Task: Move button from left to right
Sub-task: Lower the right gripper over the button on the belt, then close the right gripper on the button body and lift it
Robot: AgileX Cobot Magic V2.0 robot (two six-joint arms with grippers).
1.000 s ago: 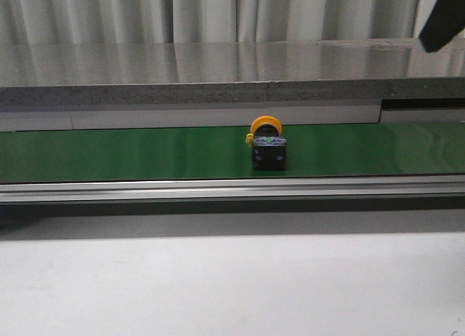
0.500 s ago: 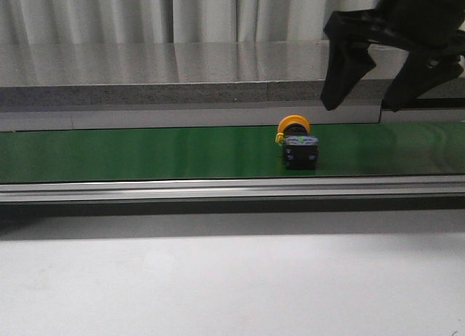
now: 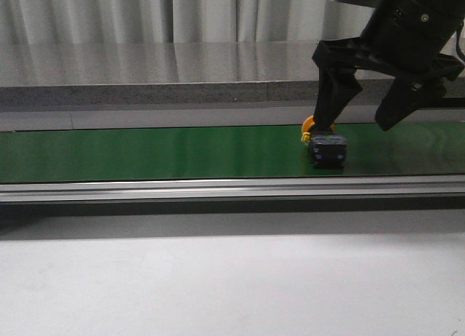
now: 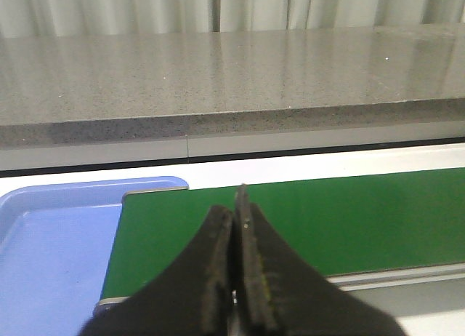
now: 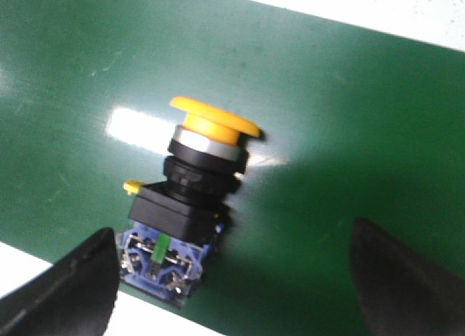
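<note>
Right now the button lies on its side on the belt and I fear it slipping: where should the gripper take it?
Grip the dark square body, not the round orange cap. Come from above with the open right gripper: its flat sides suit the pads.

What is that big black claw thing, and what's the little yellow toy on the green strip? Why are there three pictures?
The black claw is the robot's right gripper, like a hand with two fingers. It is open and hangs over the button, a small dark block with a yellow-orange cap. Nothing is held yet. The button lies on its side on the green belt.

One picture looks forward from the robot's front. Another comes from a camera on the right wrist, so you see the button close up between the two fingers. The third is from the left wrist: the left gripper is shut and empty, above the belt's other end, beside a blue tray.
</note>
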